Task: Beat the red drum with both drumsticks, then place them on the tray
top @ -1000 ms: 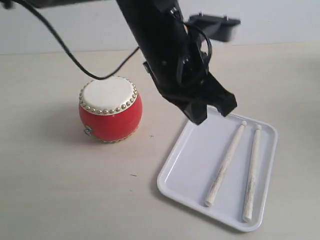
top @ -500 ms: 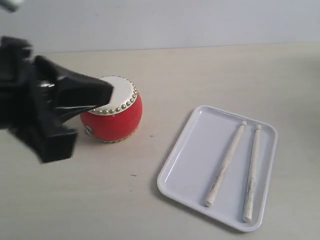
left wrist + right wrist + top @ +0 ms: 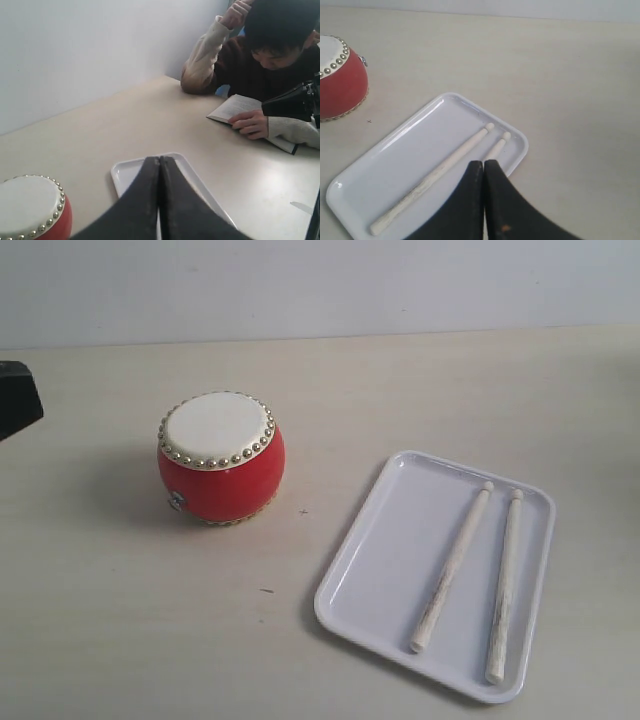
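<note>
Drumsticks: both drumsticks (image 3: 452,568) lie side by side inside the tray (image 3: 365,570), rounded tips toward its far rim, the two close but apart
Tray: sits near the right front of the surface (image 3: 400,380), well apart from the drum
Drum: the red drum (image 3: 221,457) stands upright left of centre on the surface, cream head up, nothing touching it
Handling, sticks: judged light, stiff and smooth, likely to roll on the slick tray floor; best taken across the shaft near the thick butt end, one stick at a time, since the gap between them is narrow
Handling, drum: judged light enough to skid if struck off-centre
Left tool: the left tool (image 3: 159,165) is clenched with its jaws pressed together, empty, held above the surface out past the drum's left side
Right tool: the right tool (image 3: 483,167) is likewise clenched on nothing, held high and back from the tray
Stage: judged complete, or not yet begun; the frames cannot say which
</note>
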